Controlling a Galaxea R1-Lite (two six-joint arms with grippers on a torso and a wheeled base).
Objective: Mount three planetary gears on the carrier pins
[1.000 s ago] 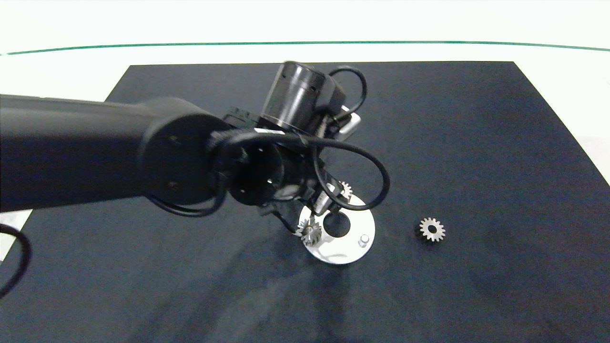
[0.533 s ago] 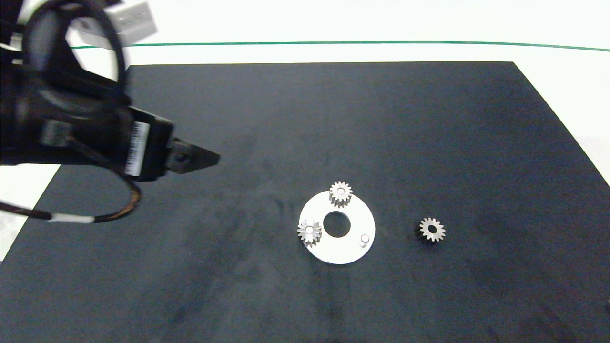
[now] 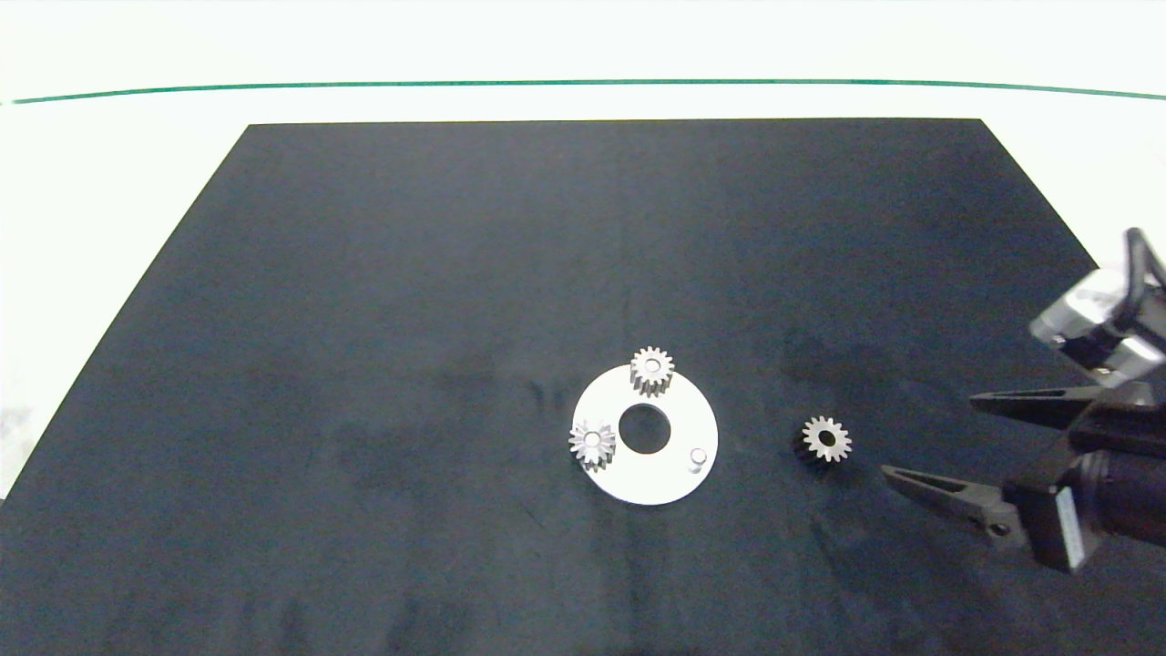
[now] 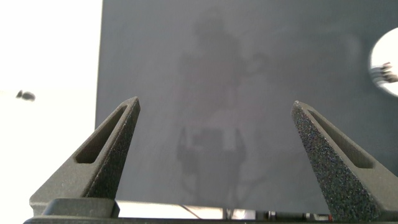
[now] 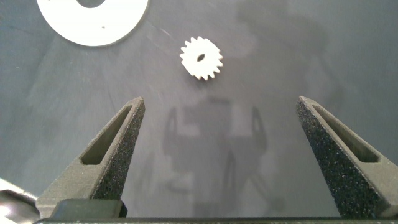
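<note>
Loose gear: the third planetary gear (image 3: pixel 826 439) lies flat on the black mat (image 3: pixel 410 273), bore up, well apart from the white carrier disc (image 3: pixel 645 474) and on its right side.
Mounted gears: one planetary gear (image 3: pixel 652 369) sits on the far pin, another (image 3: pixel 592 444) on the pin at the disc's left edge; both look seated.
Free pin: the last carrier pin (image 3: pixel 697 457) stands bare on the disc's near-right part, the side nearest the loose gear.
Right gripper: the right gripper (image 3: pixel 929 437) comes in from the right, just beside the loose gear, fingers spread wide and holding nothing; its wrist view shows the gear ahead of the open fingers, not yet between them.
Left gripper: the left gripper (image 4: pixel 214 109) is out of the head view, fingers wide apart and empty over the mat's edge.
Handling: the gear is probably small, rigid metal, light but dense, with smooth, slippery faces; it should not deform.
Where to hold: likely across the toothed rim, pads on opposite teeth, keeping it level and the bore clear for the pin.
Risk: lying flat, it offers little height, so the fingertips may push it along the mat or tip it.
</note>
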